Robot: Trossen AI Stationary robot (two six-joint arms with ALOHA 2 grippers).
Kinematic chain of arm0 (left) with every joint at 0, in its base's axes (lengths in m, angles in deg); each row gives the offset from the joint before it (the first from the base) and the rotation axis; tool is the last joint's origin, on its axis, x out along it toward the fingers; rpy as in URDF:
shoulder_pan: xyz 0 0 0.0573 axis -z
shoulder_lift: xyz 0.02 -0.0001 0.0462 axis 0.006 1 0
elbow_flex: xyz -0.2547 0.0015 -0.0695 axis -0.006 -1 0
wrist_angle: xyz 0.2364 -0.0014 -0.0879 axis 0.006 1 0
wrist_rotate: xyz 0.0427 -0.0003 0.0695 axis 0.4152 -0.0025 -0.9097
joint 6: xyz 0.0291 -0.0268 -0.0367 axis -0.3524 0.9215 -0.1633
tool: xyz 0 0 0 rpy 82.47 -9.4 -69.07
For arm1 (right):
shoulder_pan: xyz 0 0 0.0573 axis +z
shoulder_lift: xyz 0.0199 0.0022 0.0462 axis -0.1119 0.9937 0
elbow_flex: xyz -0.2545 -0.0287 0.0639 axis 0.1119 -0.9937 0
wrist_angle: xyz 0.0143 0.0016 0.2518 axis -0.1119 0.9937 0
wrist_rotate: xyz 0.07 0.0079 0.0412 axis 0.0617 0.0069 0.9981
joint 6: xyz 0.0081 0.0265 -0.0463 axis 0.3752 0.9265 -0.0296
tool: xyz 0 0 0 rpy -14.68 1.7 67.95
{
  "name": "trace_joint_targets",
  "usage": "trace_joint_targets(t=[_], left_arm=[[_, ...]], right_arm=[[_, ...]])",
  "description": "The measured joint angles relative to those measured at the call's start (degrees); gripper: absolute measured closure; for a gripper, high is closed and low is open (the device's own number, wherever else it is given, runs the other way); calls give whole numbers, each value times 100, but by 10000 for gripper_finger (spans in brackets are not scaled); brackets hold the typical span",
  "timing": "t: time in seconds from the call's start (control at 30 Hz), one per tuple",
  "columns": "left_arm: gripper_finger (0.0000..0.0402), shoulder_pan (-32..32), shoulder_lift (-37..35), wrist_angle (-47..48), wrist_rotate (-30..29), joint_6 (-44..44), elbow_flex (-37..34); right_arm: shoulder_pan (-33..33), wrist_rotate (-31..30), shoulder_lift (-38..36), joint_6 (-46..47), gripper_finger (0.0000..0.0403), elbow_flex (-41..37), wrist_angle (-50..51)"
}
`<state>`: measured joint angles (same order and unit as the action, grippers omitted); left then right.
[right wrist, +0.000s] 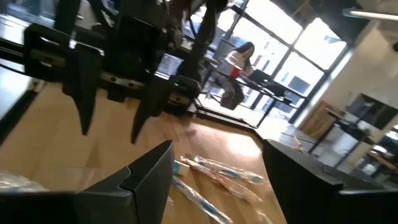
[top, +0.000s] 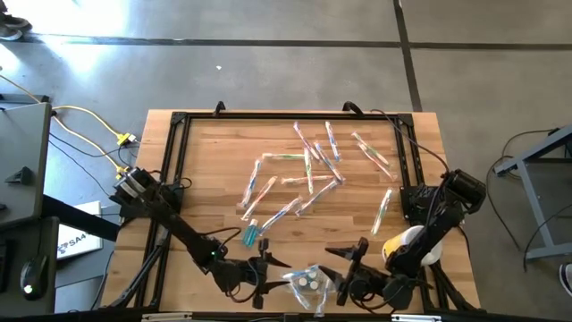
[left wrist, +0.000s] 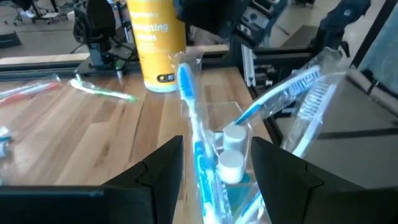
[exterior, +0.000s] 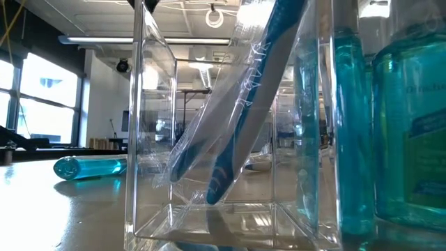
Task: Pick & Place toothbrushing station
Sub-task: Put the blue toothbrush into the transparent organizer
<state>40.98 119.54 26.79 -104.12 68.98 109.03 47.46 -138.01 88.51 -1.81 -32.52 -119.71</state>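
A clear plastic box (top: 308, 288) sits at the near edge of the wooden bench (top: 206, 170), between the two arms. Inside it stand small bottles with white caps (left wrist: 231, 149). In the low view, wrapped blue toothbrushes (exterior: 244, 118) lean tilted inside the clear box, and blue bottles (exterior: 408, 139) stand just beside them.

The left pincer (top: 268, 266) is just beside the box. In the left wrist view its two dark fingers (left wrist: 155, 171) stand a little apart, and one wrapped blue toothbrush (left wrist: 194, 124) sticks up between them, over the box. From the pictures you cannot tell if the fingers are squeezing it. Another wrapped toothbrush (left wrist: 292, 93) leans out of the box to the side.

The right pincer (top: 349, 259) is on the other side of the box, close to it. Its fingers (right wrist: 146, 171) are spread wide and hold nothing.

A small blue tube (top: 251, 234) lies on the bench near the left pincer. Many more wrapped toothbrushes (top: 313, 165) lie scattered over the middle of the bench, well away from the box. A yellow bottle (top: 407, 246) stands near the right arm.

Far off in the room, a person (right wrist: 239, 59) sits at a desk.
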Motion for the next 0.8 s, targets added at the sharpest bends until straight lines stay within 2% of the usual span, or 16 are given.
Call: trace_joint_targets(t=[0.2, 0.43, 0.6, 0.8], left_arm=[[220, 134, -293, 460, -480, -4, 2], [220, 378, -799, 1486, -1362, 255, 0], [220, 305, -1520, 3250, -1383, 1476, 2], [220, -409, -2224, 6011, -618, 3425, 4]], right_arm=[[148, -506, 0, -733, 164, 0, -554], [366, -990, 0, -2096, 164, 0, -1767], [429, -1036, 0, -2266, 164, 0, -1923], [320, -1040, 0, -2257, 164, 0, -1917]])
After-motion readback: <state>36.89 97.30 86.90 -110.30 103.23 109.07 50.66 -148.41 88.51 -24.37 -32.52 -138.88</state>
